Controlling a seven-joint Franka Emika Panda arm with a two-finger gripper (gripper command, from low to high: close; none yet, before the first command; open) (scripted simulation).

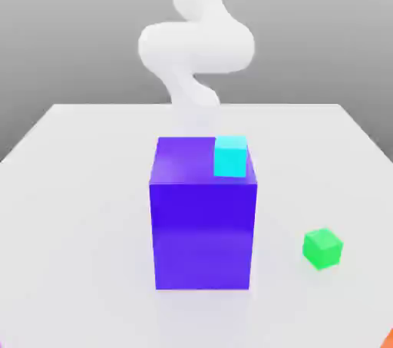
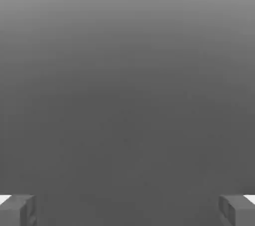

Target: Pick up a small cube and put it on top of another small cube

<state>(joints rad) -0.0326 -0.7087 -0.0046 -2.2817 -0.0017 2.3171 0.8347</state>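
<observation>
White tabletop [image 1: 77,208] with the green cube [image 1: 321,248] right of the blue-purple block [image 1: 203,216] – my gripper [image 2: 127,210] is spread wide and empty, so I'd find the pink cube before descending.

Arm [image 1: 196,39]: white and blurred in the exterior view, it stood at the far side and came down from the top edge.
Arm pose: it bent toward the exterior view's left, bulged wide across the middle, then narrowed to a lower end.
Gripper [image 2: 127,210]: its jaws stood wide apart, with nothing between them.
Fingertips [image 2: 17,210]: two grey tips sat at opposite edges of the hand view.
</observation>
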